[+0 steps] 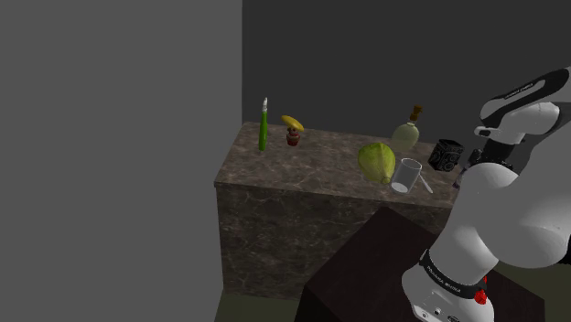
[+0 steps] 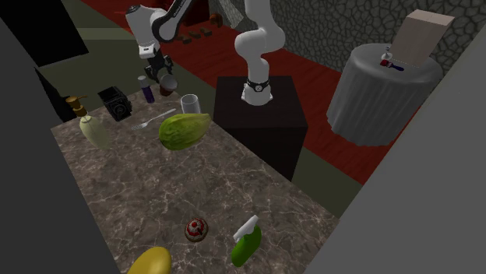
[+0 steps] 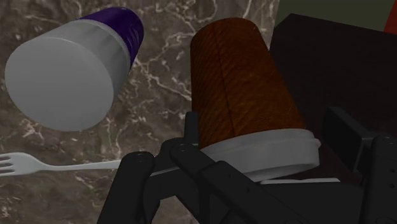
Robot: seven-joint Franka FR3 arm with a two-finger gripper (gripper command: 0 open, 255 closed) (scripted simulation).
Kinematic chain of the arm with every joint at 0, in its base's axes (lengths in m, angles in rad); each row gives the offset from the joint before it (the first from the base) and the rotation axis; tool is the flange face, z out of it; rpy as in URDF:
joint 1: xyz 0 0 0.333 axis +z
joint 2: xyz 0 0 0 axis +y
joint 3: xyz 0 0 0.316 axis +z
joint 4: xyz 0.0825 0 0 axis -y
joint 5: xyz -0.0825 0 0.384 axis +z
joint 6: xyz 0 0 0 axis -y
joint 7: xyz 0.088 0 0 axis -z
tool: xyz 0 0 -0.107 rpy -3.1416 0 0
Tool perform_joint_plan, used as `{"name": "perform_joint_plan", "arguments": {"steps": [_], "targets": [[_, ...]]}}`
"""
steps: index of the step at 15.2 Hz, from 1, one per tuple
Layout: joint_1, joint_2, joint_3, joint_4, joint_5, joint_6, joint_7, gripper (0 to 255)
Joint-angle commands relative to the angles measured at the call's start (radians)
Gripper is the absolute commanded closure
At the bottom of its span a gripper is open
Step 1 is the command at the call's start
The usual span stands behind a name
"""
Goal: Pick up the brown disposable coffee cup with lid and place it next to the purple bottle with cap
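Observation:
The brown ribbed coffee cup (image 3: 245, 95) with a white lid stands upright on the marble counter (image 3: 159, 83). Close beside it stands the purple bottle (image 3: 118, 25) with a grey cap. My black gripper (image 3: 264, 121) hangs over the cup with a finger on either side of its lid end. One finger lies against the cup's side. The other stands a little apart from the lid, so the gripper is open. In the second exterior view the gripper (image 2: 161, 75) is just above the cup (image 2: 166, 87), with the purple bottle (image 2: 148, 92) to its left.
A fork (image 2: 152, 121), a clear glass (image 2: 190, 103), a green papaya (image 2: 184, 130), a pale pump bottle (image 2: 95, 131) and a black boxy object (image 2: 114, 103) crowd this end of the counter. A green bottle (image 1: 263, 128) and a banana (image 1: 293, 122) stand at the far end.

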Motion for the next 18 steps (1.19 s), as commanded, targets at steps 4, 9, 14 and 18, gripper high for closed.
{"name": "perform_joint_plan", "arguments": {"steps": [4, 9, 14, 18], "targets": [[0.024, -0.015, -0.025, -0.004, -0.021, 0.011, 0.015, 255], [0.025, -0.016, -0.025, -0.003, -0.021, 0.011, 0.015, 0], [0.024, -0.016, -0.025, -0.004, -0.021, 0.011, 0.015, 0], [-0.115, 0.076, 0.135, 0.049, 0.104, -0.080, -0.068, 0]]}}
